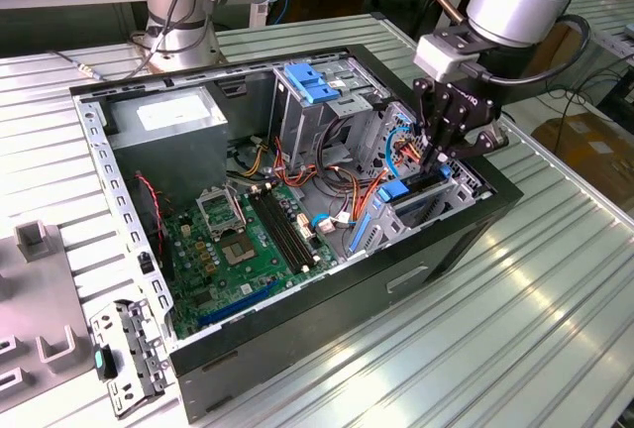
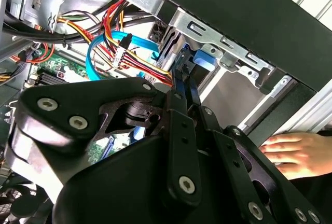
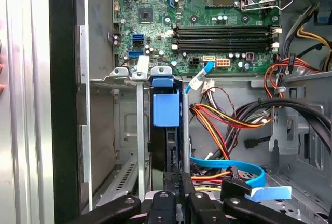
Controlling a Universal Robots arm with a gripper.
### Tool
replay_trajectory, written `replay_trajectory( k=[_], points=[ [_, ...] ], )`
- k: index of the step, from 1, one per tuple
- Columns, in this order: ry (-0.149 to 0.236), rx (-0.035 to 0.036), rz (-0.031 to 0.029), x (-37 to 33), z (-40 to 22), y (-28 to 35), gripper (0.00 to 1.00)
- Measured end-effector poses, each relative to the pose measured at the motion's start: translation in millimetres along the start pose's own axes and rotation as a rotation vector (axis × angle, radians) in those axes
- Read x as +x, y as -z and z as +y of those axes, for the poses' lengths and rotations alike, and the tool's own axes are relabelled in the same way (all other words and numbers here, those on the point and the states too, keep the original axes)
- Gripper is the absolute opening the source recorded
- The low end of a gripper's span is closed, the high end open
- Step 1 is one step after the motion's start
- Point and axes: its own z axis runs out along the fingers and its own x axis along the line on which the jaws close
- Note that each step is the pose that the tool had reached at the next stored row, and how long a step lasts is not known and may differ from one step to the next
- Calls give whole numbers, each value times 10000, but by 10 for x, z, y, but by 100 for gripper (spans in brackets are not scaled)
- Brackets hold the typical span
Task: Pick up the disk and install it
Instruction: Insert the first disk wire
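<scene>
The disk [image 3: 166,111] stands on edge in a slot of the metal drive bay [image 3: 120,146], its blue carrier end facing the motherboard. In the exterior view the disk [image 1: 395,190] sits low in the bay at the case's corner on the exterior view's right. My gripper [image 1: 437,156] reaches down into that bay from above. Its black fingers [image 3: 169,181] stand close together, shut on the disk's near edge. In the second wrist view the fingers [image 2: 181,86] pinch the dark body of the disk [image 2: 203,61].
The open computer case [image 1: 297,369] lies on a slatted table. Bundled cables [image 3: 228,120] crowd the bay. A grey power-supply box [image 1: 173,116], a blue latch [image 1: 312,81] and the motherboard [image 1: 248,240] lie further left. A person's hand [image 2: 290,151] rests beside the case.
</scene>
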Motion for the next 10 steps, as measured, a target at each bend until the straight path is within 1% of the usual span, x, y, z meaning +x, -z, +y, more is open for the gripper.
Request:
replay_trajectory(
  k=[8, 10],
  points=[
    [0, 0, -1, -1, 0, -20, 16],
    [1, 0, 0, -2, -1, -40, 16]
  ],
)
